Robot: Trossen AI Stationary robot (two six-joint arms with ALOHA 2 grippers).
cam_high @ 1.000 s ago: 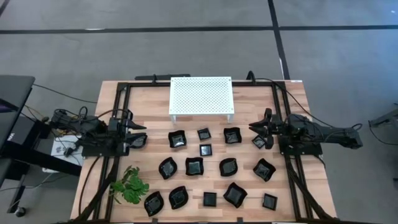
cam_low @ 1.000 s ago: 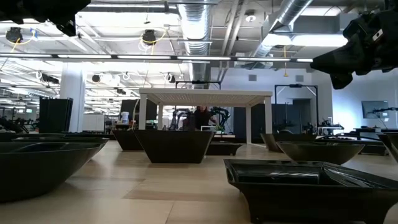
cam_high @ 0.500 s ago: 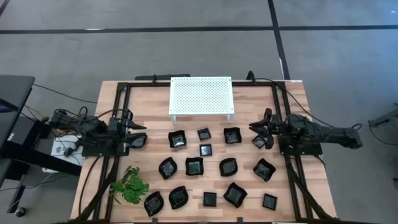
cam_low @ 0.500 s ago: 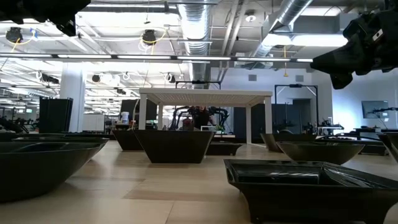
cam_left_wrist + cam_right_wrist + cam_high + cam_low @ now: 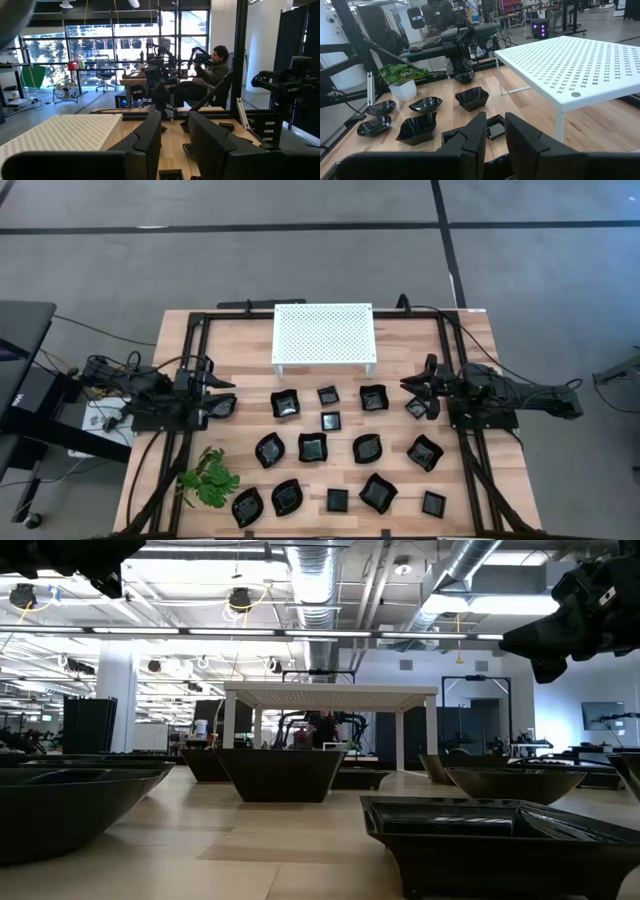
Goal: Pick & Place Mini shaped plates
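Observation:
Several small glossy black mini plates (image 5: 312, 447), square, leaf-shaped and wavy-edged, rest flat on the wooden table between the two arms; they also show in the right wrist view (image 5: 471, 98) and in the low view (image 5: 283, 772). My left gripper (image 5: 232, 386) (image 5: 175, 125) hovers at the table's left side, pointing right, its fingers a narrow gap apart and holding nothing. One plate (image 5: 222, 408) lies just beside it. My right gripper (image 5: 405, 387) (image 5: 495, 125) hovers at the right side, pointing left, also slightly open, with a small square plate (image 5: 417, 409) beside it.
A white perforated platform (image 5: 323, 333) on legs stands at the table's far middle. A green plant sprig (image 5: 208, 477) in a white pot (image 5: 404, 90) sits at the near left corner. Black frame rails (image 5: 192, 350) run along the table's sides. A person (image 5: 215, 65) sits beyond the table.

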